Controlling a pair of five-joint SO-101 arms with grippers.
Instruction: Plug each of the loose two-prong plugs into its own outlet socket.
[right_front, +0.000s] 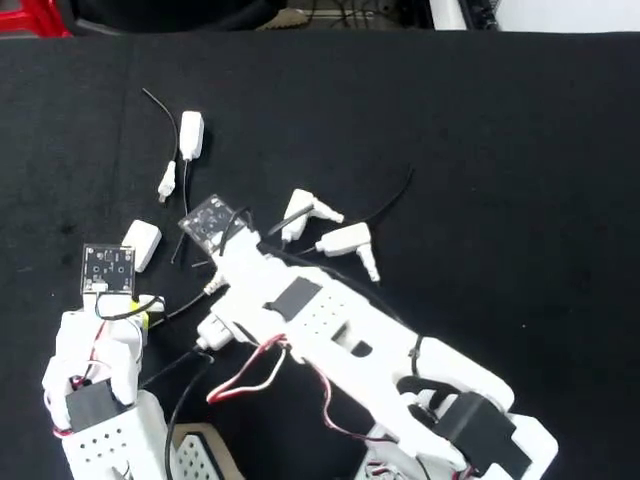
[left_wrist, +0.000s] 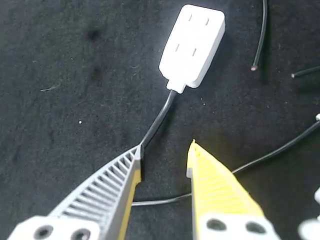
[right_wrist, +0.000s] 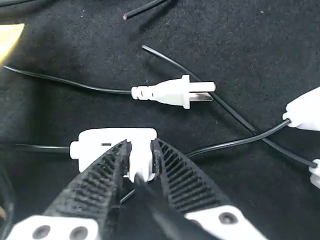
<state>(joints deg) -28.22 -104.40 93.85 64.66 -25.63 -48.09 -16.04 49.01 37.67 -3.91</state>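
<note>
Clamping a white plug (right_wrist: 100, 142), the right gripper (right_wrist: 140, 145) points toward ten o'clock; the left gripper (left_wrist: 166, 148) gapes, a socket (left_wrist: 192, 45) at twelve o'clock.

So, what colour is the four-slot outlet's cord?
Black; the cord shows best in the left wrist view.

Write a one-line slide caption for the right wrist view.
Right gripper clamps a white plug above an outlet block on the black cloth, a loose two-prong plug lying just beyond it.

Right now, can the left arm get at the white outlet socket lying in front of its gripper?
Probably yes. The left gripper is open and the outlet socket lies straight ahead of it; only the socket's own cable runs between them, touching the grey finger.
</note>
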